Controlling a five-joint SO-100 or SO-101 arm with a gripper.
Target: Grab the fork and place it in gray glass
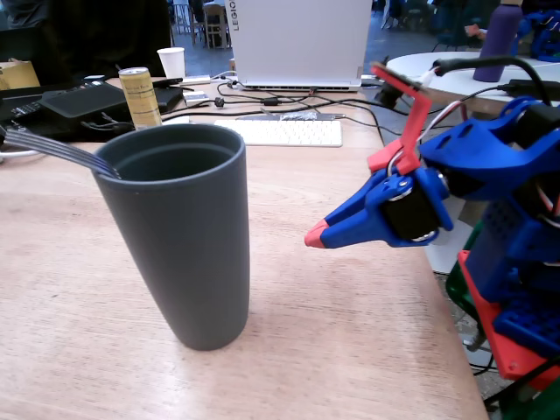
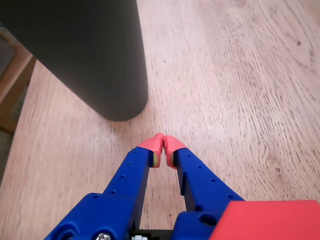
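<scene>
Claw: blue two-finger gripper [image 2: 163, 143], red tips pressed together, empty.
Glass: tall dark-gray plastic tumbler [image 1: 184, 236], silver fork tines [image 1: 57, 150] over its rim.
Writing: "LEGION" on white laptop lid [image 1: 297, 39].

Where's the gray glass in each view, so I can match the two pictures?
Fixed view: the gray glass stands upright left of centre on the table, left of the tool.
Wrist view: the glass fills the upper left, rim cut off, beyond the tool.
Shared landmark: the tool's red tips, shut and empty.
</scene>
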